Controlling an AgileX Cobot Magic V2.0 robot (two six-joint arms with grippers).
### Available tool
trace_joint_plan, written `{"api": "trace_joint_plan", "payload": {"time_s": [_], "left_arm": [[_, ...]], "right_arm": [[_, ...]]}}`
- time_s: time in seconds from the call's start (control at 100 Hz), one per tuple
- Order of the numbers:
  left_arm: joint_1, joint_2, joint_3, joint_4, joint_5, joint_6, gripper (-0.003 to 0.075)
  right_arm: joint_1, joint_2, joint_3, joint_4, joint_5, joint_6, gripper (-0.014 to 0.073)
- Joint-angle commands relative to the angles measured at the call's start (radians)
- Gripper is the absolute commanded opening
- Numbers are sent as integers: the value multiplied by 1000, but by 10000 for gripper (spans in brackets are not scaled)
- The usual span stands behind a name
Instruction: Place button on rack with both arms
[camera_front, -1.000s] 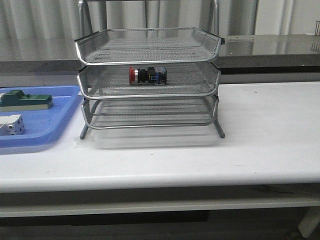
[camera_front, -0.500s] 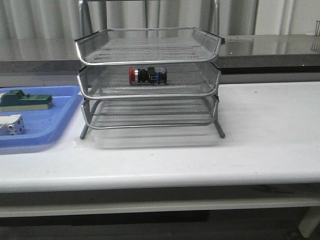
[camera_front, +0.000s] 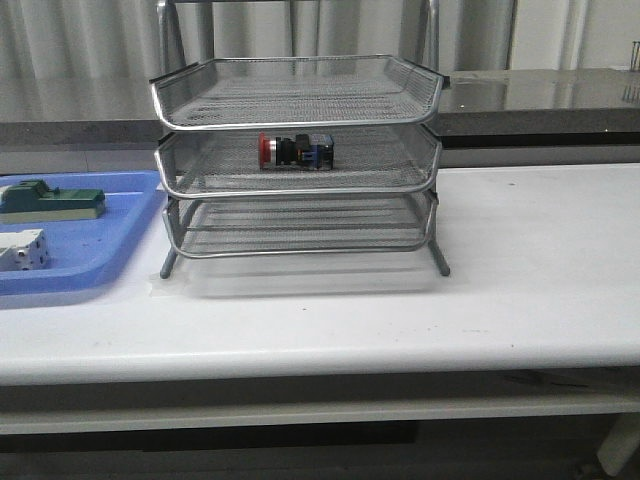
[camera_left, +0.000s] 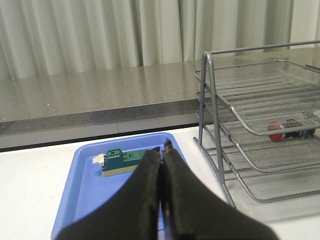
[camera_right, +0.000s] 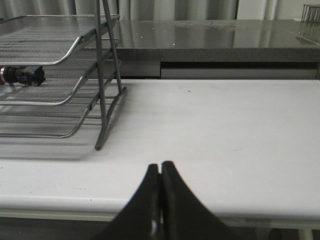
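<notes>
- The button (camera_front: 294, 151) lies on its side in the middle tier of the 3-tier rack (camera_front: 297, 165), well ahead of both sets of fingers; I judge placement done.
- My left gripper (camera_left: 162, 150) and right gripper (camera_right: 160, 169) are both pressed together, holding nothing.
- Risk: the button could roll on the mesh if an arm bumps the rack.
- I read no labels or writing.

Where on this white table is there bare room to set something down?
Widest bare patch: white tabletop right of the three-tier silver wire-mesh rack. A strip runs along the front edge. Crowded left: flat blue plastic tray with green block and white block.
</notes>
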Motion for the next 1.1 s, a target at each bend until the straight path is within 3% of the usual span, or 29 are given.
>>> {"api": "trace_joint_plan", "payload": {"time_s": [0.0,0.82,1.09], "left_arm": [[1,7,-28,-8,-81,-9,-21],[1,7,-26,13,-88,-9,-21],[1,-45,66,62,-148,-35,-21]], "right_arm": [[-8,-21,-20,-9,-78,0,-67],[-8,-21,-20,-9,-78,0,-67],[-8,-21,-20,-9,-78,0,-67]]}}
